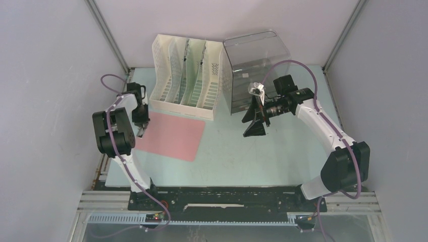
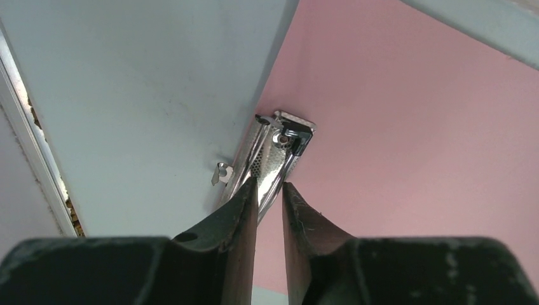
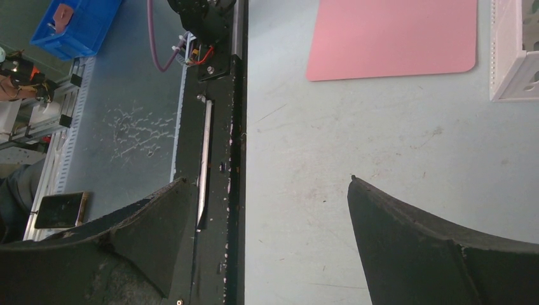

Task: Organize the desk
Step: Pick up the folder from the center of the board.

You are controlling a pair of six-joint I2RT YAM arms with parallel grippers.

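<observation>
Looking down on the counter (image 1: 242,156), pale green and flat, stretching from the arm bases at the near edge to the grey walls (image 1: 45,75) at the back and sides, and carrying everything else.

Finding at the far left the left pincer (image 1: 142,129), reaching down to the left edge of a pink board (image 1: 174,136). Seeing its fingers (image 2: 245,203) pressed nearly together, about to pinch the metal clip (image 2: 274,149) right where board and counter meet.

Noting the pink board lying flat, left of centre, just in front of a white file rack (image 1: 184,75).

Moving right: finding the rack standing upright at the back, with a clear box (image 1: 255,65) standing right beside it.

Reaching the right pincer (image 1: 255,120), hanging just in front of the clear box. Seeing its fingers (image 3: 407,241) spread wide apart in the right wrist view, with bare counter and the black base rail (image 3: 219,190) showing between them.
</observation>
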